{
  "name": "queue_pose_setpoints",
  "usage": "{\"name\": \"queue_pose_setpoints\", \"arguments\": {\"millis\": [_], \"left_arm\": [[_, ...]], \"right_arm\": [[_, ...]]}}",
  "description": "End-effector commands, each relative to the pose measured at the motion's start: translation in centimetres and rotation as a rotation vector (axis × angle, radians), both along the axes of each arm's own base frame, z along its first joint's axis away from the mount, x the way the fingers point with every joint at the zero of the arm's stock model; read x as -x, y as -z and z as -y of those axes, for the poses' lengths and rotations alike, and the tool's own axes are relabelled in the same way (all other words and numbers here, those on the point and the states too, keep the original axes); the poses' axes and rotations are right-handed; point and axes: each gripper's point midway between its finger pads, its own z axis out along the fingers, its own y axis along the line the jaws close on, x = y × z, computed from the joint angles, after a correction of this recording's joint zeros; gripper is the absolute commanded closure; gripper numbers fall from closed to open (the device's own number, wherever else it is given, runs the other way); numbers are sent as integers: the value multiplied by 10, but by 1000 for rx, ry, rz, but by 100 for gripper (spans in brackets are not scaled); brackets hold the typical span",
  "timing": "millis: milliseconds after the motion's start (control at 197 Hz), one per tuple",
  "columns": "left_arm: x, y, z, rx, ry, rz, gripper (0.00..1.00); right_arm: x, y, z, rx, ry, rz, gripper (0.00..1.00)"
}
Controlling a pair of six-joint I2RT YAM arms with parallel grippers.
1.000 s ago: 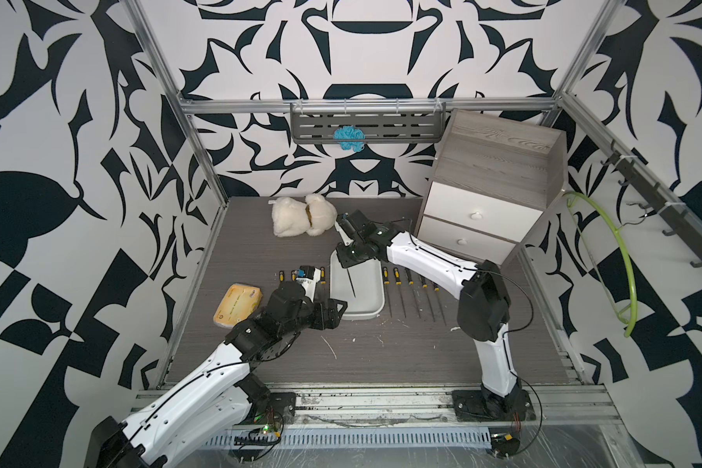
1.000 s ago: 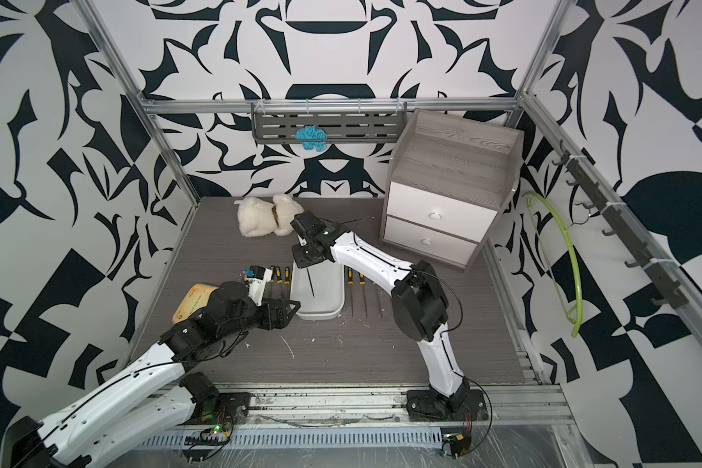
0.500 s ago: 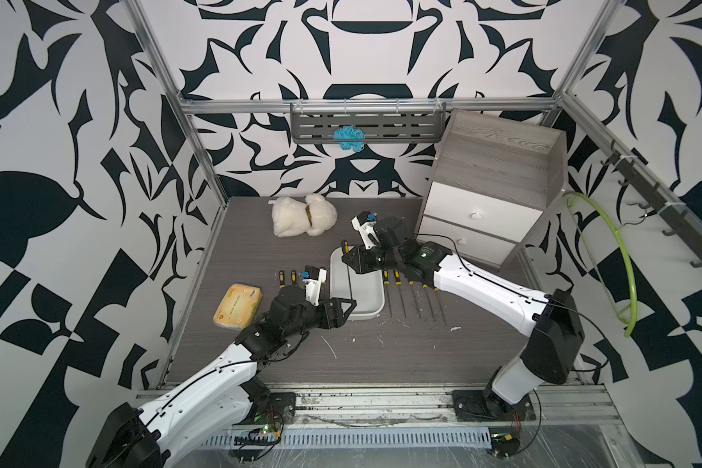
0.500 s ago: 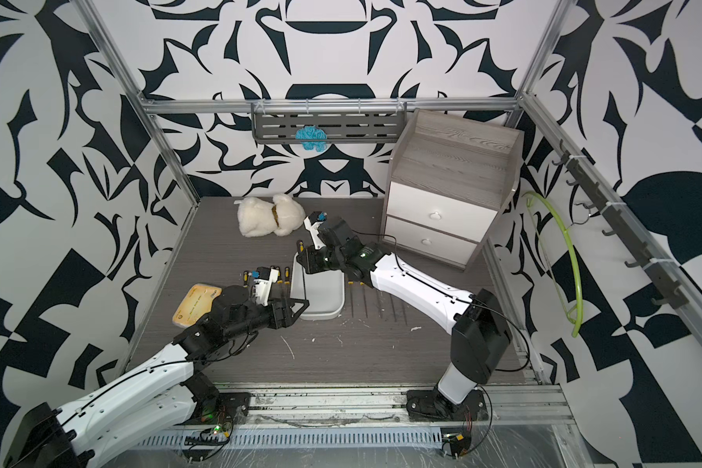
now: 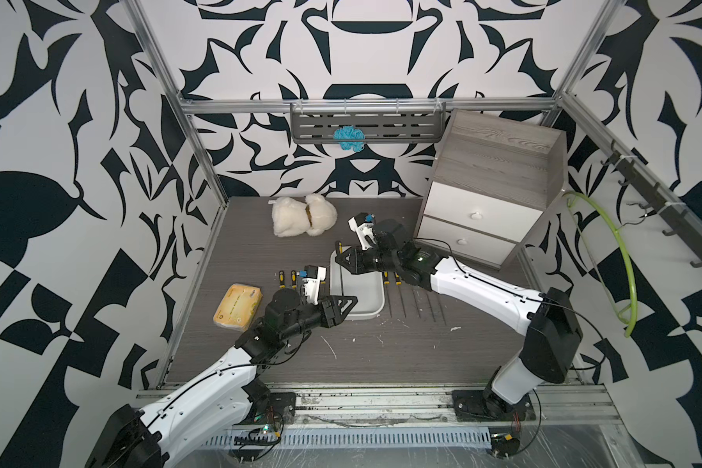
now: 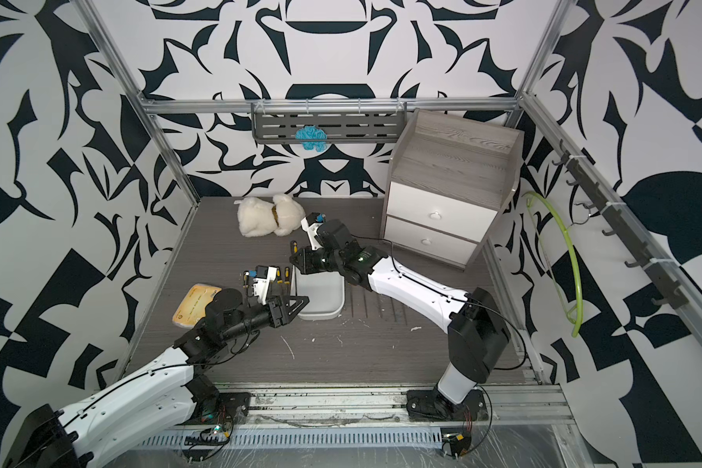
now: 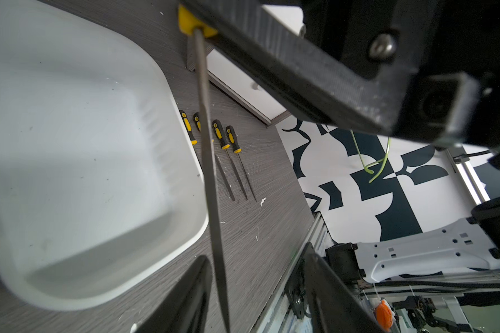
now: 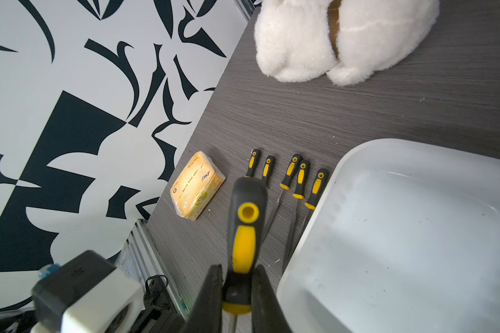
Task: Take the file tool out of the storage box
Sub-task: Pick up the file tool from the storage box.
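I hold the file tool (image 8: 243,219) by its handle, pinched in my right end effector (image 8: 237,276), lifted over the white storage box (image 8: 401,245); my left end effector (image 7: 256,253) stands spread on either side of the blade's tip.

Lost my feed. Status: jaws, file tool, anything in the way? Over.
Right gripper jaws shut on file handle. Left gripper jaws open astride blade tip. File lifted above storage box. Loose files flank box on table; none blocking.
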Motion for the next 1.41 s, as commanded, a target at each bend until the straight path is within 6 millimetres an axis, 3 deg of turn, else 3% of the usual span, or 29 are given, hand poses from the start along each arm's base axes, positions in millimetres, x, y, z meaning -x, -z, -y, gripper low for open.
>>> {"name": "queue_pose_setpoints", "arguments": {"millis": [0,137,213,395,567,755,932,1033,1150,1408], "left_arm": [[-1,-6,2,3,12,20,55],[-1,-4,1,-7,8,18,61],[-2,-4,0,-11,3,20,73],[-3,0,-3,-35,-13,19,74],[-5,3,-4,-55,-22,18,98],[-7,5,-7,-78,-38,23,100],[-9,9,-11,-131,-55,15,100],[-15,21,-38,-317,-156,-20,100],[-17,39,-88,-607,-315,-128,100],[-11,83,-168,-977,-573,-429,100]], "right_arm": [[1,-22,-6,-62,-12,37,100],[0,-18,-6,-50,-10,33,100],[0,-17,-7,-49,-14,31,100],[0,-11,-7,-41,-17,21,100],[2,-6,-7,-42,-20,11,100],[6,-4,-6,-43,-28,3,100],[12,-4,-5,-39,-54,-3,71],[17,-11,7,-32,-52,21,69],[25,-13,28,27,-37,50,68],[40,18,69,218,-63,41,69]]}}
